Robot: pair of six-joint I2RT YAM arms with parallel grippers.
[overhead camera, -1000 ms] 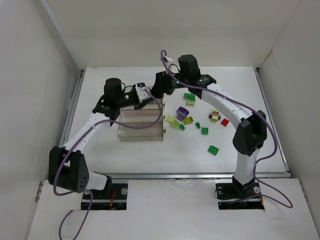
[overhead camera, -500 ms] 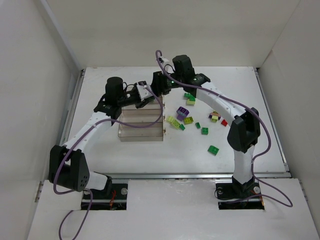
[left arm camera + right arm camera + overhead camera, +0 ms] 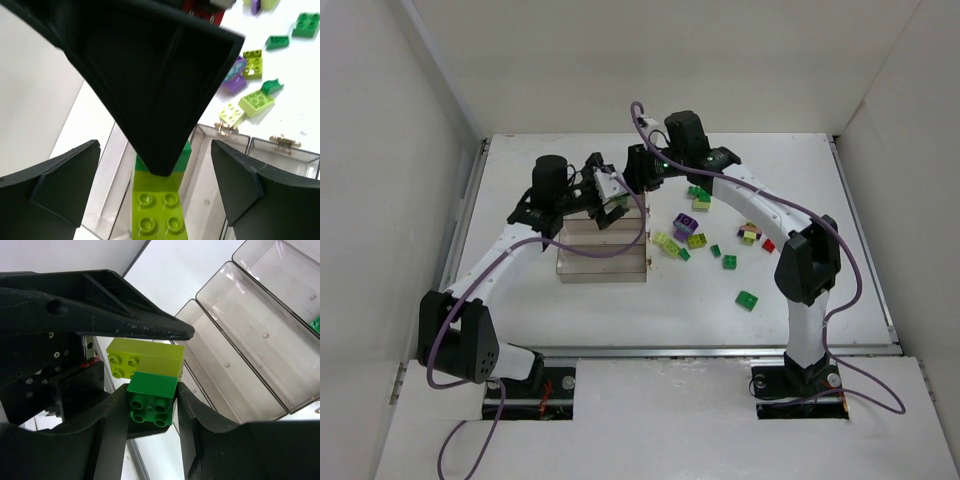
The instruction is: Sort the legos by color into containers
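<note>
Seemingly green lego (image 3: 151,399) in right gripper (image 3: 151,409)

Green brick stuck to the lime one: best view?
Right wrist: the green brick sits squarely in the right claw, lime brick joined to it. Left wrist shows only a sliver behind that claw; top view, too small to tell.
</note>
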